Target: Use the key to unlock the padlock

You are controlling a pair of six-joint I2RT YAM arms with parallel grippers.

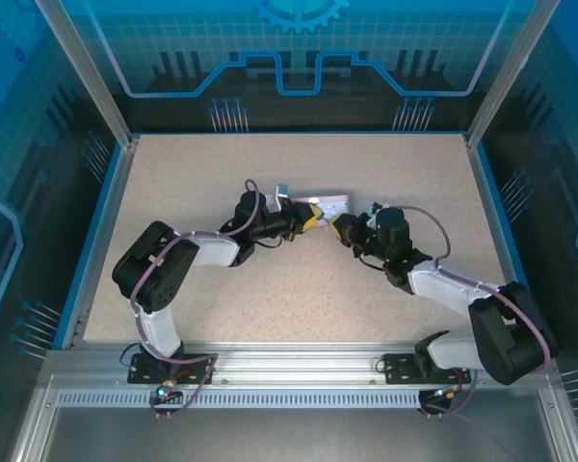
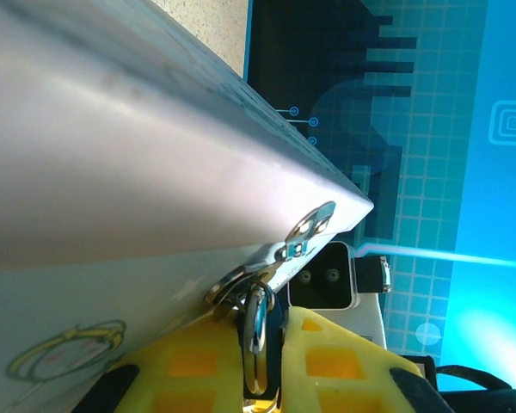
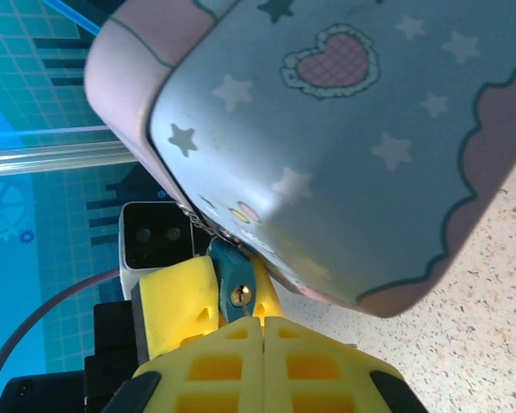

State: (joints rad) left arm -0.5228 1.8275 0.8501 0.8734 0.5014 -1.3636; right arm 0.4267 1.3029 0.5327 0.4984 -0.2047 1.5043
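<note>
Tin (image 3: 327, 129) closed; padlock (image 2: 256, 331) hangs from hasp (image 2: 308, 231).

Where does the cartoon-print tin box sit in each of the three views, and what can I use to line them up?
Top external: the tin box is small and pale, at the middle of the speckled table.
Left wrist: the tin box spans the upper left, its grey side slanting down to the right.
Right wrist: the tin box is upper right, showing its star-and-heart print.
Shared landmark: the speckled table, top edge in left wrist, lower right in right wrist.
</note>
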